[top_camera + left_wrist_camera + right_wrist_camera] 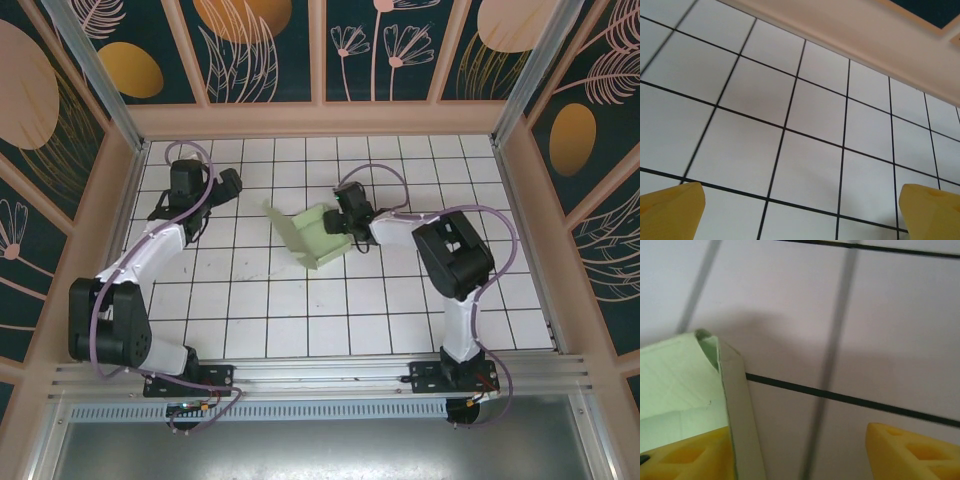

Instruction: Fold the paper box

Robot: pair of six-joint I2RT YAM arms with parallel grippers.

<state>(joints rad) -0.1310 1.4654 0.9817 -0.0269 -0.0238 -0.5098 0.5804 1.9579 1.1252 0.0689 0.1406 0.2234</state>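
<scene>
Top view looks down — close right wrist shares paper box [320, 245].

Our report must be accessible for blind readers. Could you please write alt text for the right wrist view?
A folded wall of the pale green paper box sits at the lower left, its thin edge standing between the two yellow fingers of the right gripper, close to one of them, with the jaws wide apart. Behind lies a white tiled table with black grid lines.
</scene>
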